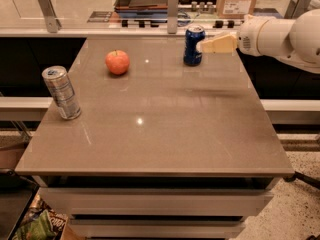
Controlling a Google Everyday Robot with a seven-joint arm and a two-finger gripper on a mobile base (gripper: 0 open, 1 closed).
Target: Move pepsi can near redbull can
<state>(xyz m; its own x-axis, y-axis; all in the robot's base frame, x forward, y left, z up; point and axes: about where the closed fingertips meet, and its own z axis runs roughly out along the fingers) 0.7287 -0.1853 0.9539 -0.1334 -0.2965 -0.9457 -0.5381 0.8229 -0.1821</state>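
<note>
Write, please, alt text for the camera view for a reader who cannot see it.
The gripper reaches in from the right, its tip beside the pepsi can near the far edge of the table. The redbull can stands at the left edge, an apple between them.

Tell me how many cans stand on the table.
2. The pepsi can is at the far edge, with the gripper just to its right; the redbull can is near the left edge. None seems hidden.
</note>
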